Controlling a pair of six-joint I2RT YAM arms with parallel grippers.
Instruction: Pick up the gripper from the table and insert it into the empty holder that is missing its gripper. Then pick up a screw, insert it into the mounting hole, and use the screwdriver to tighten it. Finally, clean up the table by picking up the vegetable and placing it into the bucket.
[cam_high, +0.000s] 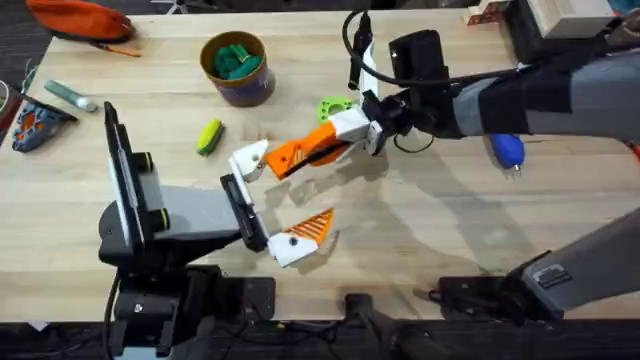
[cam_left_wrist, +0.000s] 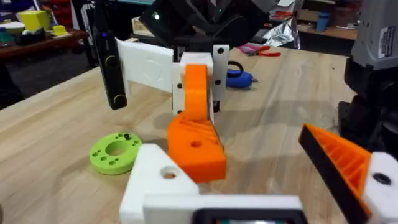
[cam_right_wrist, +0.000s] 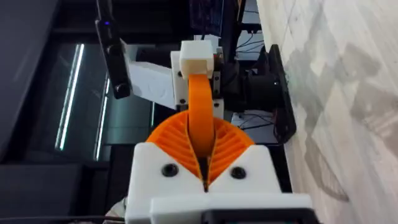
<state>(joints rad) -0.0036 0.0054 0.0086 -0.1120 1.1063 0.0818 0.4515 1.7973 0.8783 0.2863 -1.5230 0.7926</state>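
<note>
The right gripper (cam_right_wrist: 205, 168) has its orange ribbed pads (cam_right_wrist: 233, 146) pressed shut on the gripper (cam_high: 300, 152), the small orange finger piece, held at the table's middle. That piece's far tip meets the white holder (cam_high: 250, 160) on the left gripper (cam_high: 272, 205), whose fingers stand spread apart with nothing between them. Just beyond lies a green ring-shaped disc (cam_high: 333, 107). The vegetable (cam_high: 209, 136) rests to the left, near the bucket (cam_high: 237, 67) at the far side. The blue screwdriver (cam_high: 508, 150) lies to the right.
</note>
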